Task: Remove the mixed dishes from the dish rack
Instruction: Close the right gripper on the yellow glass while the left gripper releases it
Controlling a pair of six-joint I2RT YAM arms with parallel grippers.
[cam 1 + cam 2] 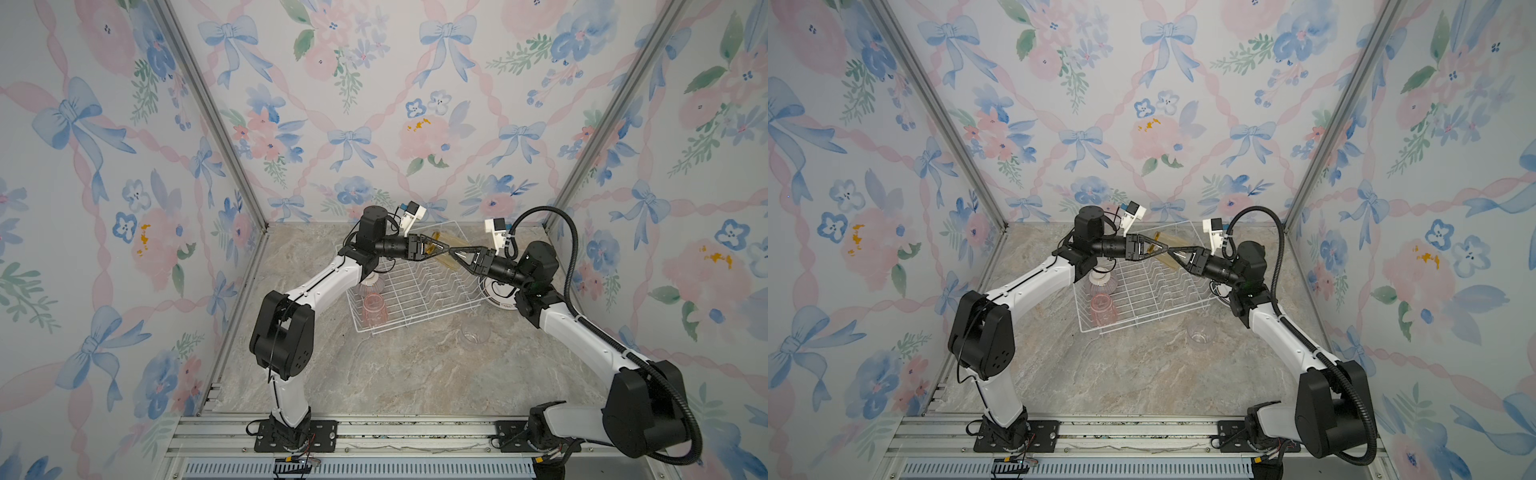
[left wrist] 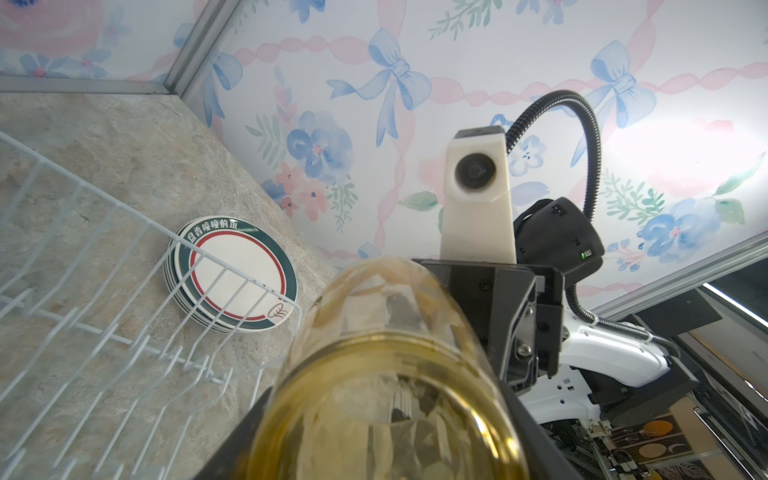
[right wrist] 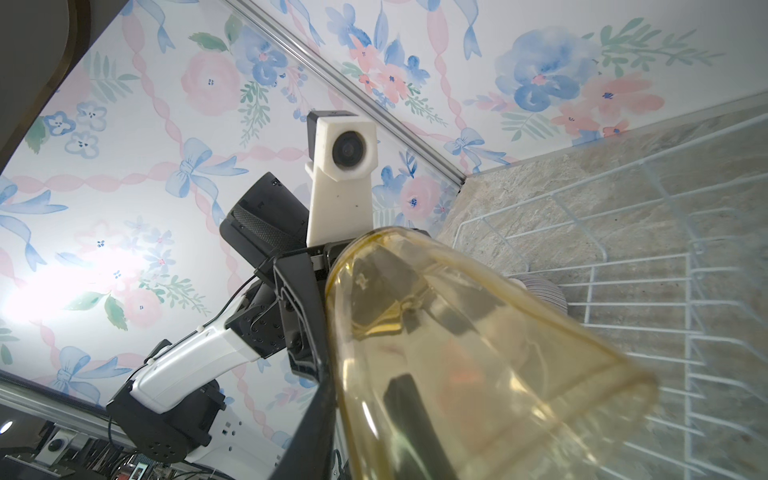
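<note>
Left gripper [image 1: 444, 248]: clamped fairly wide around yellow tumbler [image 1: 445, 262], fingers on both sides of glass in left wrist view. Right gripper [image 1: 453, 251]: narrow, tip to tip with left, one finger outside glass wall, other seen through glass; real clamp or not, cannot tell. Tumbler tilted, in the air above far part of dish rack [image 1: 415, 286]. Inside rack, left end: pink tumbler [image 1: 375, 309], striped bowl [image 1: 371, 282] upside down just behind. Outside rack on table [image 1: 395, 374]: clear tumbler [image 1: 476, 334] near front-right corner, plate stack [image 2: 237, 282] beside right end.
</note>
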